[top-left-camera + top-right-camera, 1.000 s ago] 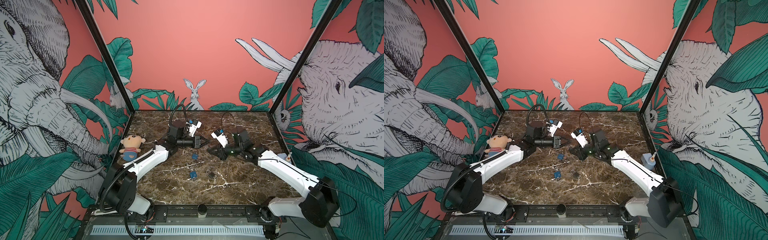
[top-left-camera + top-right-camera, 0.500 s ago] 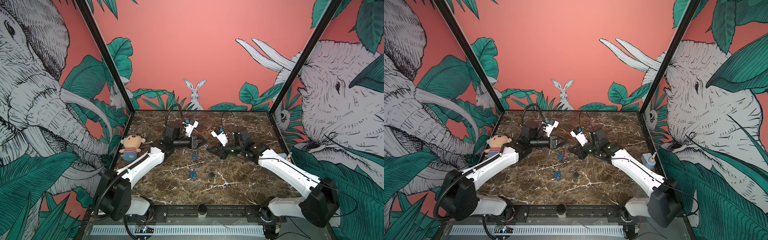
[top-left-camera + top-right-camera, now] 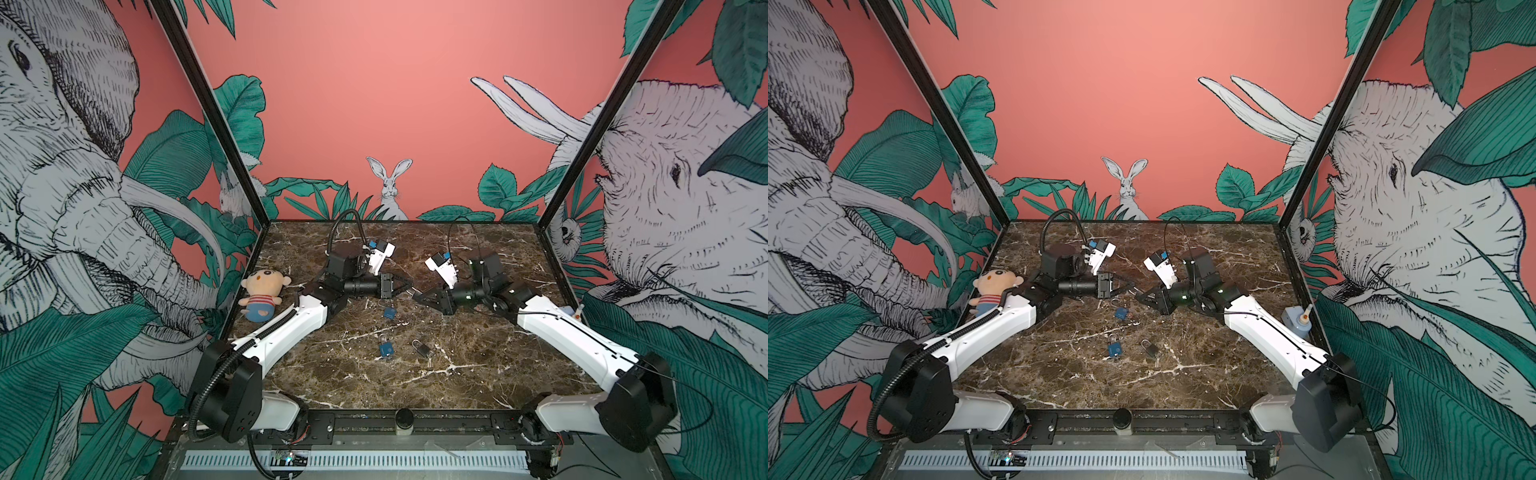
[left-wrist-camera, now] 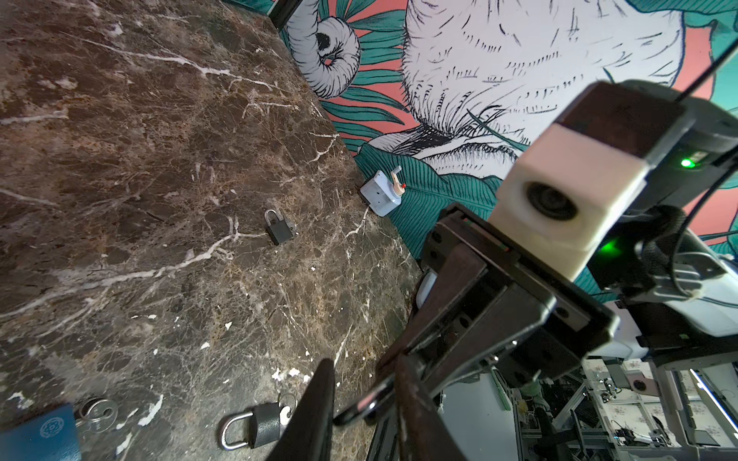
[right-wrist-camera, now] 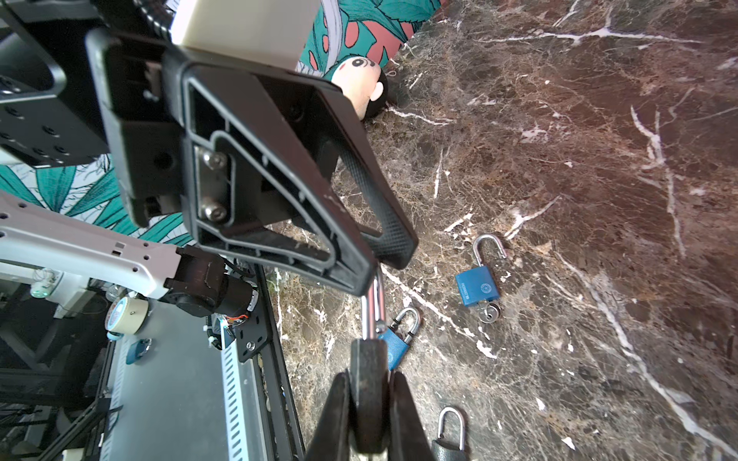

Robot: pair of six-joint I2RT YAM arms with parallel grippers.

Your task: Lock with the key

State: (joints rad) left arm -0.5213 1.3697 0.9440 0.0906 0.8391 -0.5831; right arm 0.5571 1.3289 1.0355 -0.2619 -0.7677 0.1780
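The right gripper (image 5: 368,383) is clamping its fingers tight on the body of a black padlock (image 5: 367,355). It is holding the lock in the air above the middle of the table (image 3: 478,374), somewhat toward the back edge. The lock's silver shackle (image 5: 373,303) is pointing away from that gripper and running up to the left gripper (image 5: 379,267). That gripper's fingers are standing slightly apart on either side of the shackle's end; whether they are pressing on it cannot be told. In both top views the two grippers are meeting tip to tip.

Four more locks are lying on the table, three of them nearer the front edge. An open blue padlock (image 3: 389,312) is sitting just in front of the grippers, carrying a key (image 5: 489,314) in its base. A second blue padlock (image 3: 386,348) is lying further forward, and a loose dark padlock (image 3: 420,349) is resting just beside that one. A plush doll (image 3: 262,293) is lying by the left edge.
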